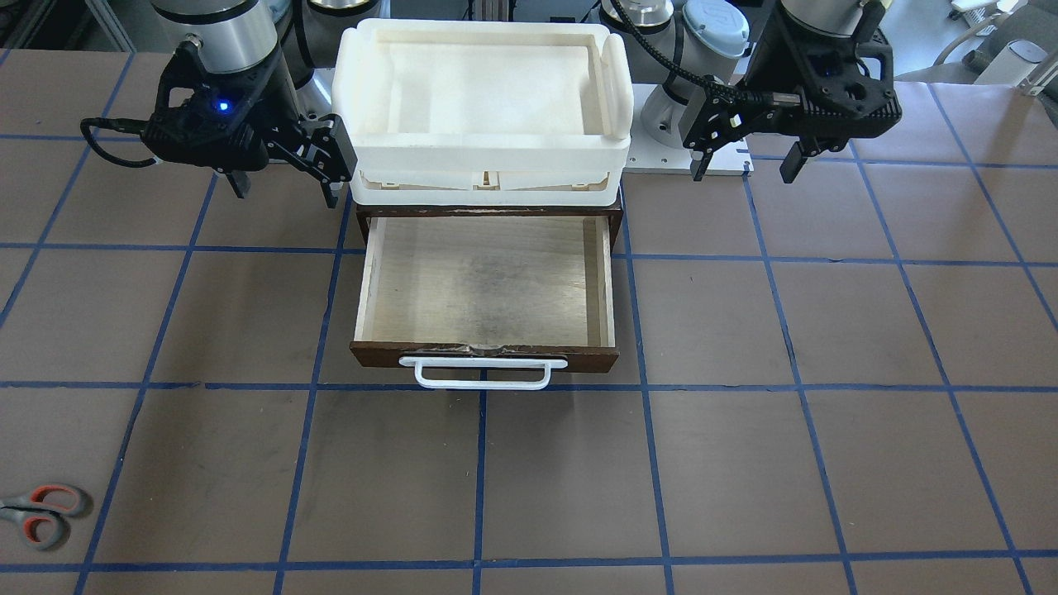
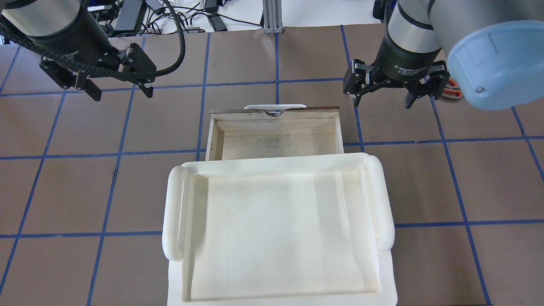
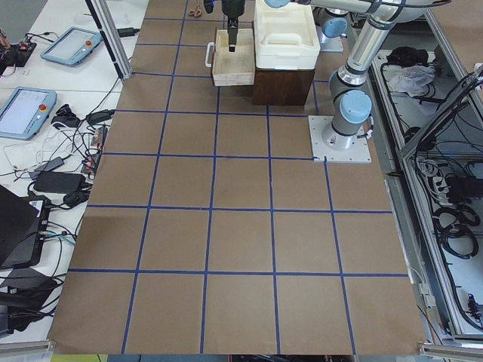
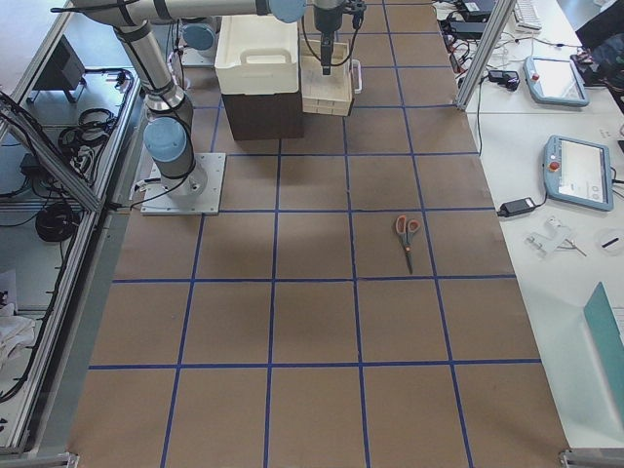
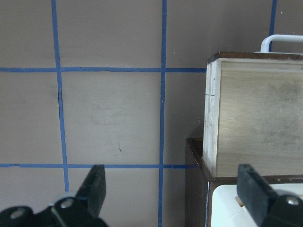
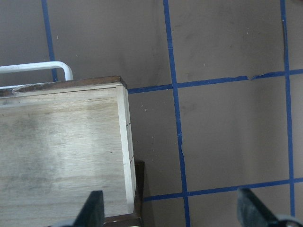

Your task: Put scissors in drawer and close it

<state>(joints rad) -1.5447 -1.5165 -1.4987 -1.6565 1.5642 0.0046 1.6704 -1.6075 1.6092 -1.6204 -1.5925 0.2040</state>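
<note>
White foam tray (image 1: pixel 483 157) atop dark brown cabinet (image 3: pixel 282 87). Brown table (image 1: pixel 744 463), gridded with blue tape. Tablet (image 4: pixel 577 171) on side bench (image 4: pixel 531 117).

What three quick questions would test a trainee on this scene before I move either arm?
1. True or false: the drawer is shut.
2. The scissors lie: A) inside the drawer; B) on the table, out on the robot's right side; C) in a gripper.
3. Fill in: the left gripper and the right gripper both have jaws that are ____.
Key: 1 false, it stands pulled out and empty. 2 B. 3 open.
</note>
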